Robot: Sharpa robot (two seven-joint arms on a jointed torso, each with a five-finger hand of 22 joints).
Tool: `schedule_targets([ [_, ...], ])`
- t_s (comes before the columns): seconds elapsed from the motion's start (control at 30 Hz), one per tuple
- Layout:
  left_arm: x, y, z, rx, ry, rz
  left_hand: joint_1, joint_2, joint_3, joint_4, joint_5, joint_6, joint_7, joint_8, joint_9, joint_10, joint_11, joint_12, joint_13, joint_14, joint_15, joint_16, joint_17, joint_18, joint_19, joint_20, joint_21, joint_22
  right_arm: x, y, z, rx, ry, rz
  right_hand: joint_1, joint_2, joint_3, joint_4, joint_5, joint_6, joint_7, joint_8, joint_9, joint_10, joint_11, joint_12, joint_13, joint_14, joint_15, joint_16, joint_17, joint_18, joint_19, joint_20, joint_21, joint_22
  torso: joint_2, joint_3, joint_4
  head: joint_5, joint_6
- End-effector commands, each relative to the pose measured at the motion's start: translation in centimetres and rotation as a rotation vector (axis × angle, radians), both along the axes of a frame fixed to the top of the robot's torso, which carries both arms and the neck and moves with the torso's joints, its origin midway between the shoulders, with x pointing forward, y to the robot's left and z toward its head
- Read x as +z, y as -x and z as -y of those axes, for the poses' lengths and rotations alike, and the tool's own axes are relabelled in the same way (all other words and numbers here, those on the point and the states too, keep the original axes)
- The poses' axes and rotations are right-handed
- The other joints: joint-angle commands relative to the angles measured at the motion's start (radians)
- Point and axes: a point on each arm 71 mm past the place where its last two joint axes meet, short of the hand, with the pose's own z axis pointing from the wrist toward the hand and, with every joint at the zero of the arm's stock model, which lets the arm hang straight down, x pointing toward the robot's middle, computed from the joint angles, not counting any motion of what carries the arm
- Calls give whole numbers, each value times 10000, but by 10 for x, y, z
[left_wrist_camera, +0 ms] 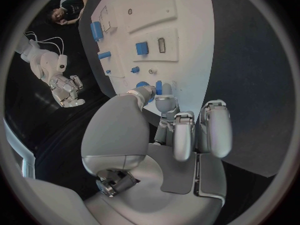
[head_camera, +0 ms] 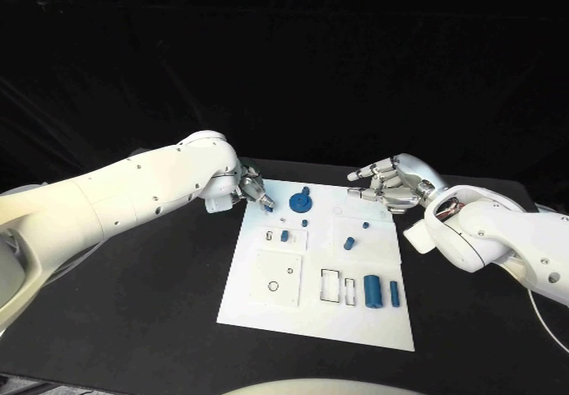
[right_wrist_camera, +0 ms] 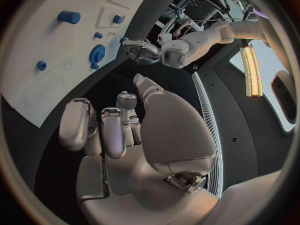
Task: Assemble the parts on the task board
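The white task board (head_camera: 311, 317) lies in the middle of the black table. My left hand (head_camera: 250, 189) hovers over its far left corner and pinches a small blue peg (left_wrist_camera: 159, 87) between thumb and a fingertip (left_wrist_camera: 164, 103); the peg (head_camera: 268, 203) sits just above the board. A blue gear (head_camera: 301, 200) lies right beside it. My right hand (head_camera: 392, 186) hangs over the board's far right corner with its fingers apart and nothing in them. The right wrist view also shows the gear (right_wrist_camera: 96, 53) and my left hand (right_wrist_camera: 142, 51).
More blue parts rest on the board: a small peg (head_camera: 305, 222), a piece in a slot (head_camera: 284, 235), a tilted peg (head_camera: 350, 243) and two cylinders lying flat near the front right. Bare black table (head_camera: 142, 313) surrounds the board.
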Motion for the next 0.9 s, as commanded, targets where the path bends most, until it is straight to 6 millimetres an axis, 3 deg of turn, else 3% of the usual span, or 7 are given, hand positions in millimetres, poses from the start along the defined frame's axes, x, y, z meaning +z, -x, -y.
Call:
schedule_targets([
  [0.03,2,5,4,37,490,318,-143,-8,1566,-1561,124,89,-28,73,-1,75,-11,45,40,1032,-2,31,2634,-20,520,-7,71,1569,-1,1,-1,152,84,-54,-43,34,-47,-24,37,-46,22,2,6,-2,-13,6,-2,527,29,-22,537,139,17,-36,-63,0,-39,17,51,3,-43],
  [0.23,-7,21,2,-150,284,556,-284,-62,1664,-1675,356,171,-54,83,3,168,-35,115,127,1032,-22,31,2634,-39,552,-28,139,1630,-2,0,-1,150,89,-67,-42,31,-54,-27,42,-42,20,6,7,-5,-14,-1,-16,527,29,-25,535,140,18,-37,-69,-6,-81,15,122,13,-91],
  [0.4,-16,31,2,-197,130,650,-317,-72,1685,-1700,412,192,-61,87,5,192,-43,135,149,1032,-27,31,2634,-45,562,-33,160,1649,-2,0,-1,146,89,-66,-42,31,-54,-27,42,-41,20,6,7,-5,-14,-2,-17,527,29,-26,534,140,18,-37,-69,-6,-110,-7,165,-14,-142],
  [0.63,-23,37,1,-194,-216,766,-356,-89,1714,-1736,478,218,-72,95,9,221,-54,154,172,1032,-36,31,2634,-53,575,-39,188,1673,-2,0,-1,144,93,-72,-42,31,-54,-27,42,-41,20,6,7,-5,-14,-2,-17,527,29,-26,534,140,18,-37,-69,-6,-103,-12,142,-20,-168],
  [0.9,-28,42,3,-470,-510,477,-364,-97,1721,-1748,493,224,-75,97,10,224,-57,146,161,1032,-38,31,2634,-51,574,-41,183,1670,-3,0,-1,134,12,-160,-42,31,-54,-27,42,-41,20,6,7,-5,-14,-2,-17,527,29,-26,534,140,18,-37,-69,-6,-96,-9,157,-47,-196],
])
